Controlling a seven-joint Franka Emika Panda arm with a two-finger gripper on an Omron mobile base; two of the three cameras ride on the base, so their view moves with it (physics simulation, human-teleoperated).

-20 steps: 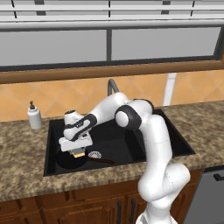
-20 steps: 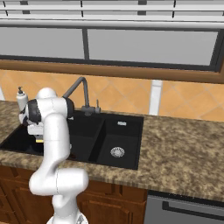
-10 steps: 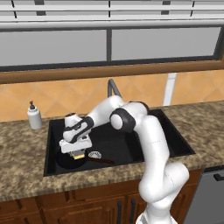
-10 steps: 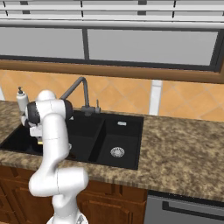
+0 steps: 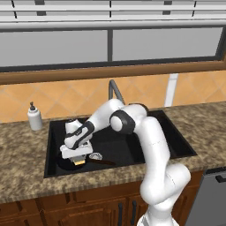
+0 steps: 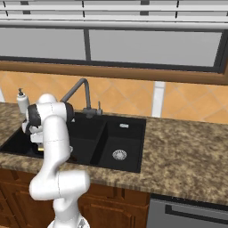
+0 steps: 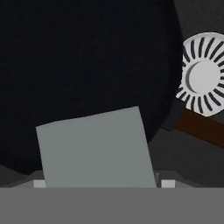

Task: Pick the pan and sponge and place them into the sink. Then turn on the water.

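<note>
Low in the sink's [image 5: 174, 143] larger left basin, my gripper [image 5: 78, 160] is shut on the sponge [image 5: 80, 162], whose yellow edge shows under the hand. In the hand view the sponge's grey-blue face [image 7: 96, 148] sits slightly tilted between my fingertips [image 7: 167, 183], just above the black pan [image 7: 87, 65]. The pan [image 5: 66, 164] lies on the basin floor with its brown handle [image 5: 105, 162] pointing right, past the silver drain [image 7: 203, 78]. The grey faucet [image 5: 114, 88] stands behind the sink, and I see no water running from it.
A white soap dispenser [image 5: 34, 118] stands on the speckled counter left of the sink. The smaller right basin [image 6: 120, 147] has its own drain [image 6: 119, 154]. A tiled wall and a window sill rise behind the faucet [image 6: 80, 91].
The hand has sunk a little lower into the left basin, carrying the sponge down toward the pan. The pan has not moved.
</note>
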